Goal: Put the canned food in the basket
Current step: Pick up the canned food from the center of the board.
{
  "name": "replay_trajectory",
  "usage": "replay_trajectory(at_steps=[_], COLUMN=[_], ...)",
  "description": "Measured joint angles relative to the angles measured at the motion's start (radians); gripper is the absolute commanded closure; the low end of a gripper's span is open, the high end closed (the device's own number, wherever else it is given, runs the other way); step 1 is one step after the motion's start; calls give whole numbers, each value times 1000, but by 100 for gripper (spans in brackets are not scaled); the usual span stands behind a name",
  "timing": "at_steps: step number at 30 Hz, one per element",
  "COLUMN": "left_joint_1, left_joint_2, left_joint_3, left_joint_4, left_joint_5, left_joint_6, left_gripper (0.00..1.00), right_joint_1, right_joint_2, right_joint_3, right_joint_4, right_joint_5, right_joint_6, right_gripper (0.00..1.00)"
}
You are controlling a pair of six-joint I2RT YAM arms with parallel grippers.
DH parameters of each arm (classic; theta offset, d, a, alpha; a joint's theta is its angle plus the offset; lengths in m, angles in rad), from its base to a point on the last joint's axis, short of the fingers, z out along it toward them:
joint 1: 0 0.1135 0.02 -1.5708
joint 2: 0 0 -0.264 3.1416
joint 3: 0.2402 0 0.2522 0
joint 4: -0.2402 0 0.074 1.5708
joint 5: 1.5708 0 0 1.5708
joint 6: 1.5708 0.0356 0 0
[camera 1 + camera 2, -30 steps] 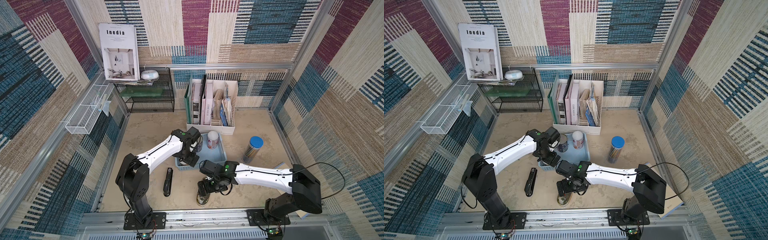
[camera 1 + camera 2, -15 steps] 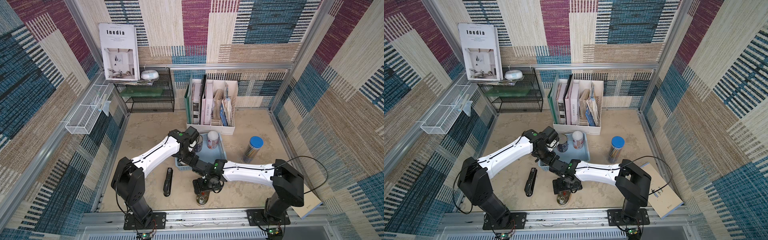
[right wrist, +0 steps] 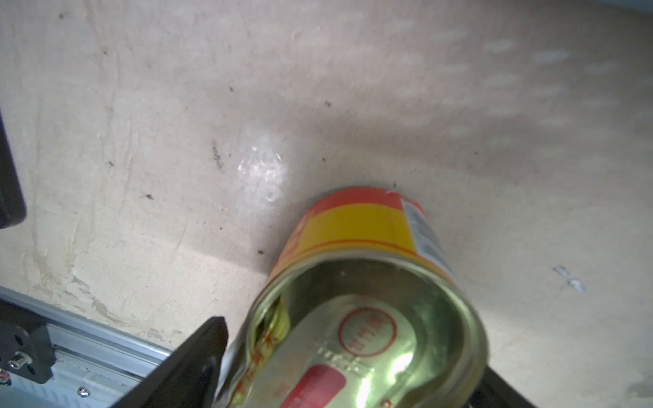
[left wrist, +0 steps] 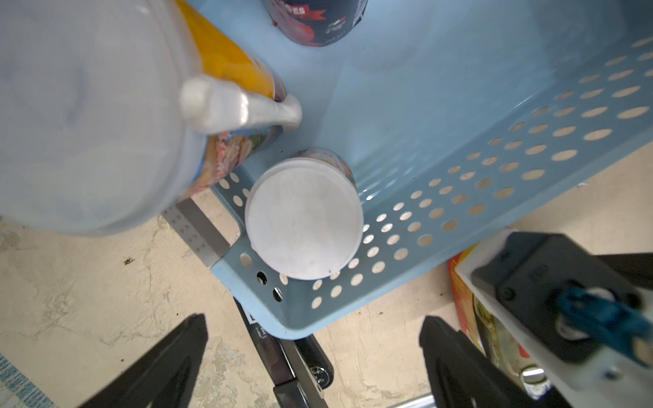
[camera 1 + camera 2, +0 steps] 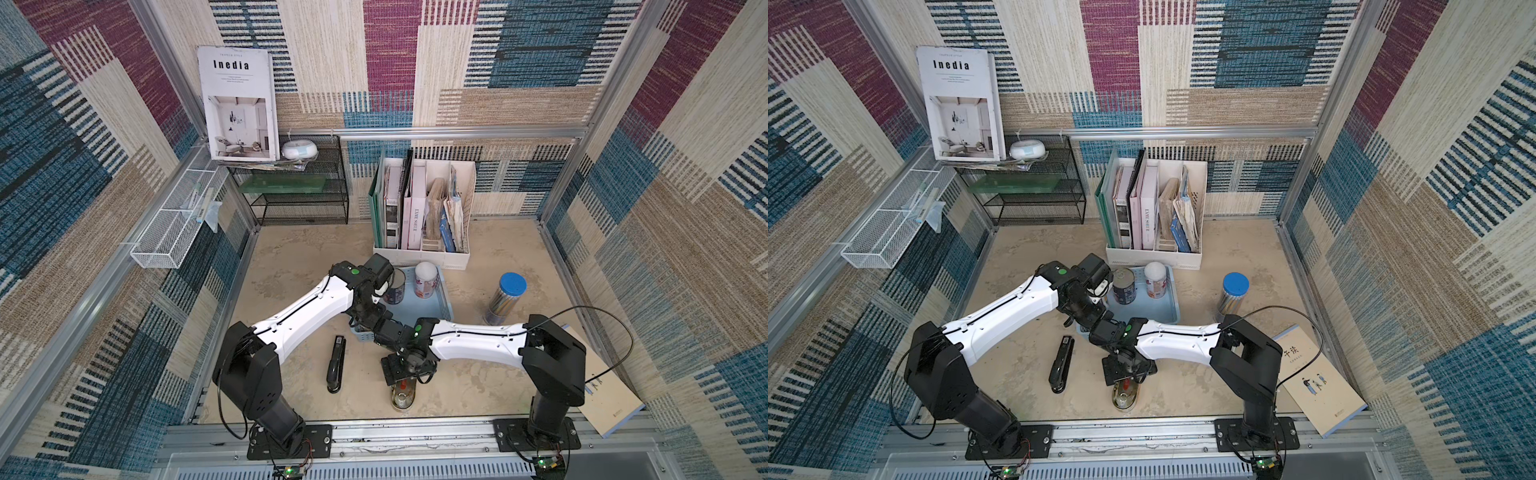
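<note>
Moved since a second ago: the right arm's shoulder has swung in off the booklet, which I now see whole. Its wrist has slid left to sit over the gold tin. The tin itself has not shifted.
Table: mottled beige table, scuffed and speckled, with a metal rail along the front edge.
Room: woven patchwork panels in blue, maroon and straw on every side. A black mesh rack and a file holder of books stand at the back wall, and a white wire basket hangs on the left wall.
Loose items: a black stapler lies left of the tin; a blue-lidded tube stands right of the basket.
Basket: the light blue basket sits mid-table, just in front of the file holder. It holds the pull-tab can and a white-lidded can at its far end. My left wrist view adds a small white-lidded can in the near corner and an orange-labelled can beside it.
Left arm: it reaches forward from the front-left base, wrist bent down above the basket's near left corner. The left pincer is spread wide with nothing between its fingers.
Right arm: the upper link stands upright, the forearm stretches leftward over the table, and the wrist points down. The right pincer straddles the gold tin with one finger against its side; I cannot tell whether it clamps.
Gold tin: flat on the table near the front rail, outside the basket.
</note>
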Motion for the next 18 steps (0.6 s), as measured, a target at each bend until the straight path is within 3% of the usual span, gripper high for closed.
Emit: replay_trajectory(at_steps=[6,18], left_joint_1=[0,11], left_joint_2=[-13,-72], left_joint_3=[-4,23], left_joint_4=[3,-16], left_joint_5=[-16,-51], left_joint_6=[0,-7], left_gripper=[0,1], right_joint_1=[3,6], right_joint_2=[0,-3], right_joint_3=[-7,97], right_joint_4=[13,-119], right_joint_5=[6,93], right_joint_6=[-34,-230], right_gripper=[42,43])
